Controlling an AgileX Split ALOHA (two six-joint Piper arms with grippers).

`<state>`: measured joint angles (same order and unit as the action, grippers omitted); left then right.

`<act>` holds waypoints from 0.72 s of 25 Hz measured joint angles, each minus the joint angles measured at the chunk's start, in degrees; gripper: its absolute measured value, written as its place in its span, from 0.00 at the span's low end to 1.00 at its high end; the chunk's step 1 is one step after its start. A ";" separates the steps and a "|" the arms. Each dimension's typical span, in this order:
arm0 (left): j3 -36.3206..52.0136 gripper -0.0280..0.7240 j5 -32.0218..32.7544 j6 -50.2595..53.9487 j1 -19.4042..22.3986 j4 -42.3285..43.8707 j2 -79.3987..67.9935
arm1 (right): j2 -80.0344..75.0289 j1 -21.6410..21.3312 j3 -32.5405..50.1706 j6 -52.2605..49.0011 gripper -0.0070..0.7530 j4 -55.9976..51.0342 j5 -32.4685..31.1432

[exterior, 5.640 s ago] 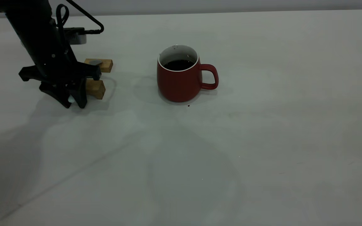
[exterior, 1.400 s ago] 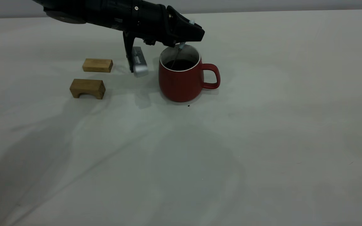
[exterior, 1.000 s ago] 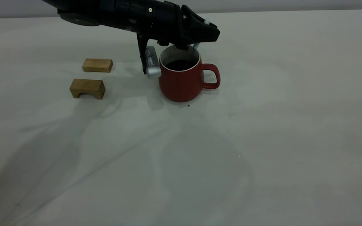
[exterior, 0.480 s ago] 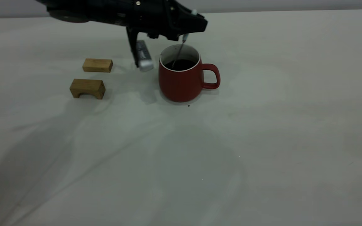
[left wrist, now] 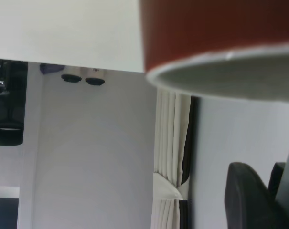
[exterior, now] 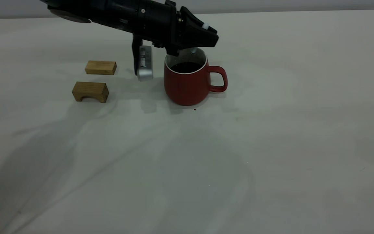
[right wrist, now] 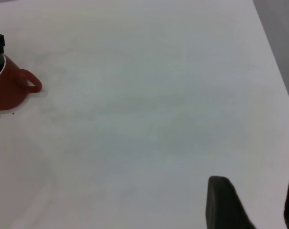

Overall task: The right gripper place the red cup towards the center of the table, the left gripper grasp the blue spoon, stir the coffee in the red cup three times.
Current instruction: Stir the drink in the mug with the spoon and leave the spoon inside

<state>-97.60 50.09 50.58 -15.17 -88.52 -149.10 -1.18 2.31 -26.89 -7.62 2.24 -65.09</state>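
The left end effector [exterior: 203, 39] hangs over the red cup [exterior: 187, 83] near mid-tabletop [exterior: 271, 146], closed on the blue spoon [exterior: 193, 50], whose neck dips toward the coffee [exterior: 185, 67]. Keep your circles small and inside the rim, holding height steady so the bowl stays submerged without nudging the cup. The right end effector [right wrist: 251, 202] sits open, well off to the side.

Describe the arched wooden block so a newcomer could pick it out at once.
On the table, look left of the red cup: two tan wooden blocks lie there, clear of the left gripper above the cup. The arched block is the nearer one; it has a curved notch in its underside, and the plain block has none.
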 joint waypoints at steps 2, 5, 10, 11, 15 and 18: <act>0.00 0.22 0.00 0.00 0.05 0.30 0.18 | 0.00 0.00 0.00 0.00 0.47 0.00 0.00; 0.00 0.22 0.38 0.00 0.05 0.41 0.66 | 0.00 0.00 0.00 0.00 0.47 0.00 0.00; 0.00 0.22 1.68 0.00 0.34 1.09 0.66 | 0.00 0.00 0.00 0.00 0.47 0.00 0.00; 0.00 0.22 2.11 0.00 0.55 1.69 0.66 | 0.00 0.00 0.00 0.00 0.47 0.00 0.00; 0.00 0.34 2.88 0.00 1.47 6.02 0.66 | 0.00 0.00 0.00 0.00 0.47 0.00 0.00; 0.00 0.58 2.93 -0.05 1.75 9.07 0.66 | 0.00 0.00 0.00 0.00 0.47 0.00 0.00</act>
<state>-97.60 53.03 50.53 -13.42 -79.45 -148.43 -1.18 2.31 -26.89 -7.62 2.24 -65.09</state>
